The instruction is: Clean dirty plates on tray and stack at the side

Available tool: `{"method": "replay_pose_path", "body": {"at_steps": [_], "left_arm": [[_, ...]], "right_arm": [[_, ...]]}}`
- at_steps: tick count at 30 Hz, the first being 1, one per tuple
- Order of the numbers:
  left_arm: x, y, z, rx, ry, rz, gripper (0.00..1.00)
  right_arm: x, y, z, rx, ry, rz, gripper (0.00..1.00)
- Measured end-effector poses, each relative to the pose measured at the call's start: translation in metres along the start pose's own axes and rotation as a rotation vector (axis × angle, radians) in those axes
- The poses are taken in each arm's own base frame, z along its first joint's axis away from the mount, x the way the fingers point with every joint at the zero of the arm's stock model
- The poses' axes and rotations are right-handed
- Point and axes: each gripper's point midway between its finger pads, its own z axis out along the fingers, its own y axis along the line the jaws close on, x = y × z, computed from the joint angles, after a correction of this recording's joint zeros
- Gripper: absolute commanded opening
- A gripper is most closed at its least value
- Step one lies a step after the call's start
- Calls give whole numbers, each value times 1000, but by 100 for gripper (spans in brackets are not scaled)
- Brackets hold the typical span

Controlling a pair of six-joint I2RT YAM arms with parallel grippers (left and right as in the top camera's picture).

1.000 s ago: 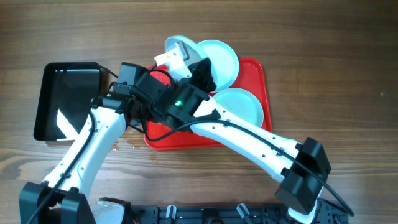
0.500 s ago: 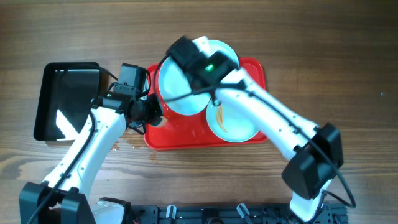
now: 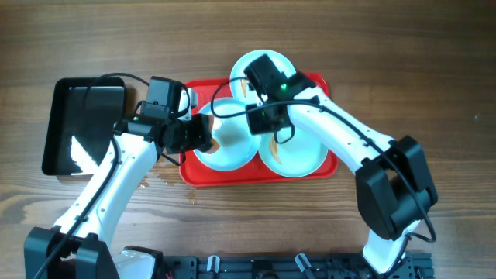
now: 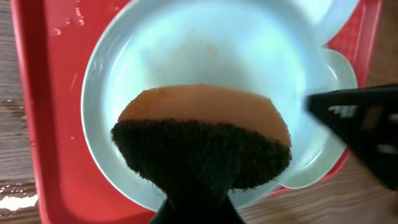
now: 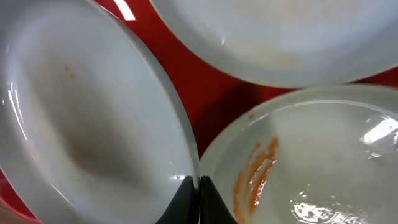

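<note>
Three plates (image 3: 231,157) overhead; left wrist shows sponge (image 4: 202,140).

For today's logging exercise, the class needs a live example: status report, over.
Left gripper shut on sponge, over gripped plate. Right gripper pinching that plate's rim. Streaked plate waiting on tray. Nothing in the way.

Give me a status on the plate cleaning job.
Done: nothing stacked beside the tray yet. In hand: left fingers hold a sponge over the left plate; right fingers pinch its rim. Left: the streaked right plate, the back plate, stacking.
</note>
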Motion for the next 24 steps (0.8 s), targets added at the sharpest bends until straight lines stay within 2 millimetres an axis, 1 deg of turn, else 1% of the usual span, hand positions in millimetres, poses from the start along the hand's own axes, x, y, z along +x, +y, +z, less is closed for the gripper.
{"method": "replay_pose_path", "body": {"at_steps": [4, 8, 11, 13, 15, 16, 19, 21, 24], "left_arm": [[-2, -3, 0, 14, -6, 13, 4], [-9, -9, 0, 29, -40, 38, 4], [-10, -12, 4, 18, -46, 61, 4], [-8, -13, 12, -5, -39, 76, 4], [-6, -12, 25, -27, -21, 88, 4], [-5, -10, 33, -39, -12, 93, 4], [-3, -4, 49, -66, 15, 79, 4], [-1, 3, 57, -91, 32, 61, 4], [-1, 8, 64, -111, 42, 49, 4]], "right_arm": [[4, 8, 14, -68, -4, 9, 4], [2, 18, 15, -124, -9, 25, 4], [3, 21, 15, -138, -5, 38, 4], [4, 24, 15, -140, -2, 39, 4], [6, 27, 15, -143, 1, 41, 4], [7, 29, 15, -144, 3, 43, 4], [10, 33, 16, -141, 6, 49, 4], [11, 31, 17, -126, 9, 61, 4], [17, 26, 22, -108, 16, 73, 4]]}}
